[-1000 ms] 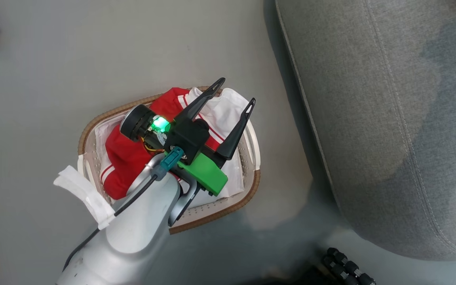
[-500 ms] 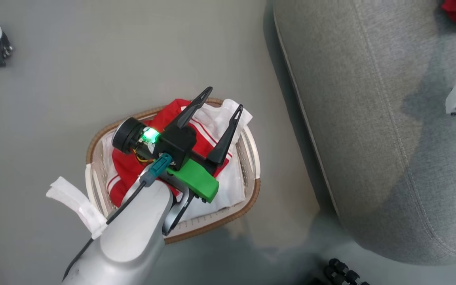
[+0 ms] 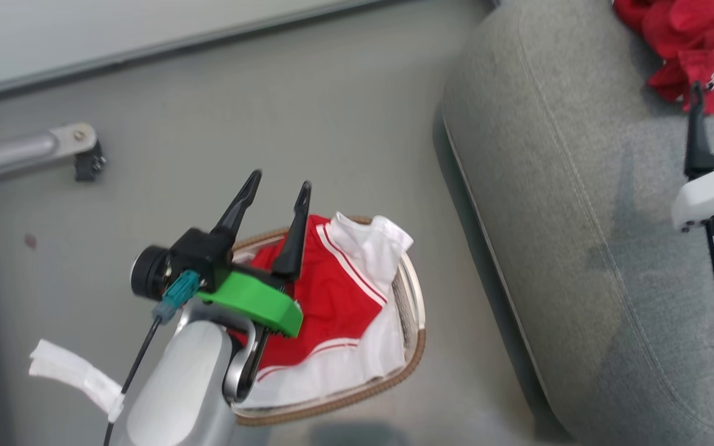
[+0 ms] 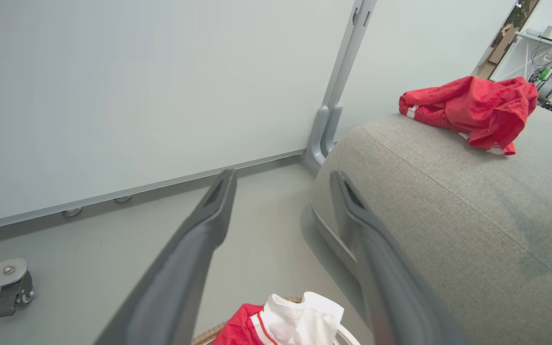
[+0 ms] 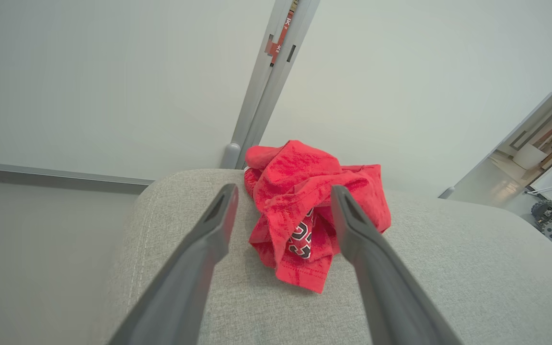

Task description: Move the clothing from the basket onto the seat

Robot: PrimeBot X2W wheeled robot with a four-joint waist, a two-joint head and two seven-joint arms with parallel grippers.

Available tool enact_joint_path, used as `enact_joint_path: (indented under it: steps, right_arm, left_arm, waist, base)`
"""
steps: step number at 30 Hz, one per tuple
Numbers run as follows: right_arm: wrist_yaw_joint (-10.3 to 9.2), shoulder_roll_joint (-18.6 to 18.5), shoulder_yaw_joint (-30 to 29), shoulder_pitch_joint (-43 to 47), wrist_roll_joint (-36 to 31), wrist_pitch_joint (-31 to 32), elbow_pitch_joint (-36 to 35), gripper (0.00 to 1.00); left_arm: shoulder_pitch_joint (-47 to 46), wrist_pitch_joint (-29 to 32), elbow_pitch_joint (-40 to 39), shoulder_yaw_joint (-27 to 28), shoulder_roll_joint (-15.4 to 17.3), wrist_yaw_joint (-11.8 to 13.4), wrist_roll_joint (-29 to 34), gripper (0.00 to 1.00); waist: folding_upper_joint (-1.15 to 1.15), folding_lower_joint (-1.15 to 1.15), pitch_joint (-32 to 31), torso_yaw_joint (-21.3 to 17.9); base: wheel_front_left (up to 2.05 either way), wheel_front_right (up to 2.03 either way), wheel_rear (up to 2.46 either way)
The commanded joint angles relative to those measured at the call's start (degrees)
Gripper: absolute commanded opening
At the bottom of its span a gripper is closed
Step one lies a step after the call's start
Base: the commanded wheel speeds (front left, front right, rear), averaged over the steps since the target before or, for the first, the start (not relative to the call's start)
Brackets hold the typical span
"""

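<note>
Left hand [image 3: 278, 181] is hanging over the basket [image 3: 420, 347], fingers spread wide with nothing between them. It's above the basket's left side and looks clear of the cloth. On its own wrist cam the fingers point out over the floor [image 3: 307, 105] toward the wall [image 4: 137, 96], with the basket's top edge just peeking in at the bottom.

The striped top [image 3: 332, 291] is in the basket. It's red with white stripes, and a white sleeve is flopped over the far rim. There's more white fabric along the near side, and I can't tell if that's sleeve or liner.

The plain red top [image 5: 300, 201] is on the sofa [image 3: 580, 217], crumpled in a heap toward the far part of the cushion. A bit of black-and-white print shows in a fold.

Right hand [image 5: 284, 191] is right in front of it, fingers apart and not clamped on anything. The heap lies on the cushion just past the fingertips and shows in the gap between them. In the head view one right finger [image 3: 698, 148] has its tip right at the heap's edge. Touching or not, can't tell.

The basket stands on the floor beside the sofa, with a strip of floor between them. A grey leg with a castor [image 3: 87, 164] stands off to the left, well apart from the basket.
</note>
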Motion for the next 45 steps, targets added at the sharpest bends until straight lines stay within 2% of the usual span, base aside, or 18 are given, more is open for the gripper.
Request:
enact_joint_path:
  steps: [1, 5, 11, 21, 32, 45]
  right_arm:
    - [-0.06, -0.13, 0.80, 1.89, 0.69, -0.12, -0.44, 1.00]
    - [-0.06, 0.19, 3.99, 4.06, 2.39, -0.12, -1.31, 1.00]
    - [-0.06, 3.59, 8.46, 7.66, 6.35, -0.12, -3.14, 1.00]
    - [-0.06, 7.96, 13.33, 19.03, 11.71, -0.12, -7.04, 1.00]
    - [-0.06, 8.63, 14.42, 29.26, 14.81, -0.12, -10.55, 1.00]
    - [-0.06, 8.63, 14.68, 28.66, 14.86, -0.12, -11.24, 1.00]
  left_arm:
    - [2.08, 0.04, -0.04, 1.14, -0.31, 0.29, 0.61, 1.00]
    - [5.88, 0.04, 0.03, 5.11, -0.93, 0.71, 1.30, 1.00]
    - [12.19, 0.04, -0.73, 12.06, -1.59, 2.11, 1.87, 1.00]
    - [21.03, 0.04, -3.13, 19.40, -2.19, 1.87, 3.27, 1.00]
    - [25.56, 0.05, -2.75, 19.54, -2.41, 1.12, 2.66, 1.00]
    - [24.10, 0.05, -2.69, 18.27, -2.40, 1.41, 2.98, 1.00]
  waist:
    - [0.00, 0.00, -7.78, 3.90]
    - [0.00, 0.00, -11.80, 6.11]
    - [0.00, 0.00, -15.80, 7.96]
    - [0.00, 0.00, -18.90, 10.53]
    - [0.00, 0.00, -20.69, 11.32]
    - [0.00, 0.00, -20.41, 10.76]
  base:
    - [0.00, 0.00, 0.00]
    - [0.00, 0.00, 0.00]
    - [0.00, 0.00, 0.00]
    - [0.00, 0.00, 0.00]
    - [0.00, 0.00, 0.00]
    - [0.00, 0.00, 0.00]
